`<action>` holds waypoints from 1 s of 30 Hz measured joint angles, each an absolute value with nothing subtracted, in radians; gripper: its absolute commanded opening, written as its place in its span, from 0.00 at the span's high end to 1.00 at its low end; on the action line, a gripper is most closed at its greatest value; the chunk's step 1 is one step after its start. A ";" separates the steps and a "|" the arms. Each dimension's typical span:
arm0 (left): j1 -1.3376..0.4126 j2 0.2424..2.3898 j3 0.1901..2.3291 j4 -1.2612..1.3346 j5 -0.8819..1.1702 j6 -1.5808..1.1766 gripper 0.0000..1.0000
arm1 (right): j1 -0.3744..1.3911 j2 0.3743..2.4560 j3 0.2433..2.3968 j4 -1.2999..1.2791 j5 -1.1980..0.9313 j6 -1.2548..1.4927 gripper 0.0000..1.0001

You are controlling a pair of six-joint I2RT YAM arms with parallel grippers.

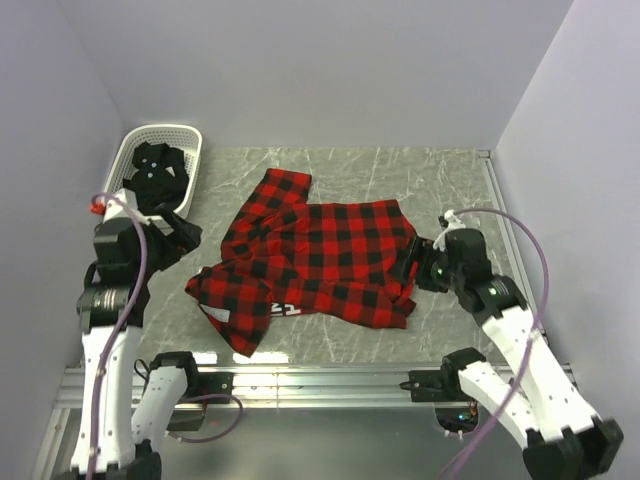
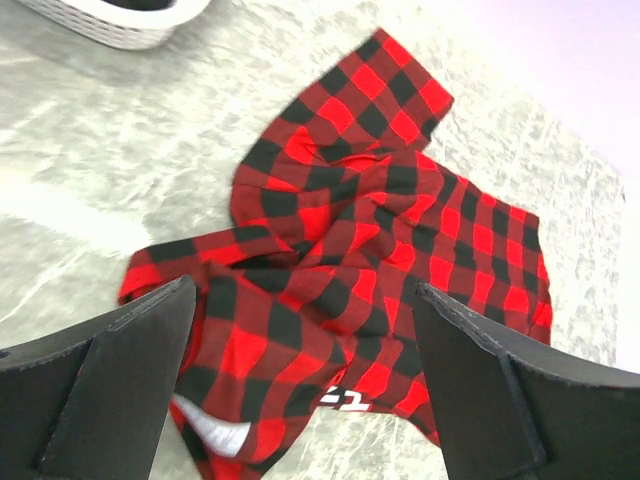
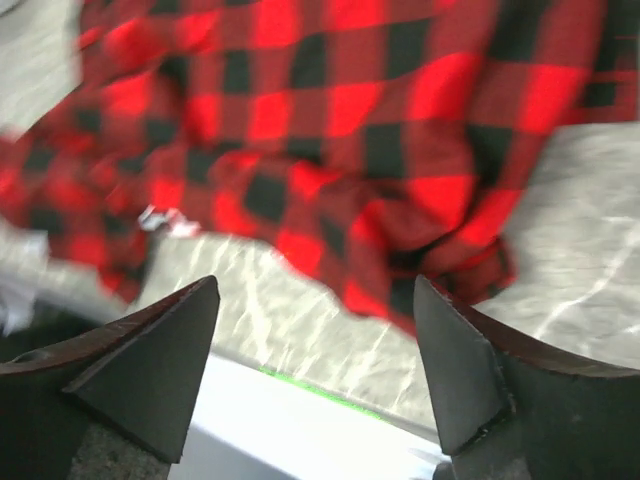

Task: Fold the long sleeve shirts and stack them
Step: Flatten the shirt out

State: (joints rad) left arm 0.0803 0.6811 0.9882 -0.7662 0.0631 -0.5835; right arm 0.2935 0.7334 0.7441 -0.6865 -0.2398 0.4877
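A red-and-black check flannel shirt (image 1: 310, 260) lies rumpled across the middle of the marble table, one sleeve pointing to the back and its collar end near the front left. My left gripper (image 1: 180, 232) hovers open just left of it. In the left wrist view the flannel (image 2: 370, 240) lies below the wide-apart fingers of the left gripper (image 2: 305, 290), which hold nothing. My right gripper (image 1: 415, 262) stands open at the shirt's right edge. In the right wrist view the flannel's hem (image 3: 330, 110) lies beyond the empty right gripper (image 3: 315, 285). A black shirt (image 1: 158, 172) sits bunched in the basket.
The white lattice basket (image 1: 192, 140) stands at the back left corner, and its rim (image 2: 110, 30) shows in the left wrist view. An aluminium rail (image 1: 320, 378) runs along the table's front edge. Lilac walls close in the left, back and right sides.
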 measured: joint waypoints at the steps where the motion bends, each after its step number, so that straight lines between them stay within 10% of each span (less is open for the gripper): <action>1: 0.080 0.709 0.981 -0.740 0.081 -0.586 0.05 | 0.288 0.771 0.749 -0.673 -0.205 0.497 0.13; 13: 0.058 1.301 0.915 -0.423 0.231 -0.619 0.09 | 0.138 1.276 0.814 -0.488 0.080 0.561 0.22; 30: -0.054 1.967 1.430 -0.275 0.157 -0.447 0.14 | 0.107 1.525 0.858 -0.377 0.084 0.545 0.26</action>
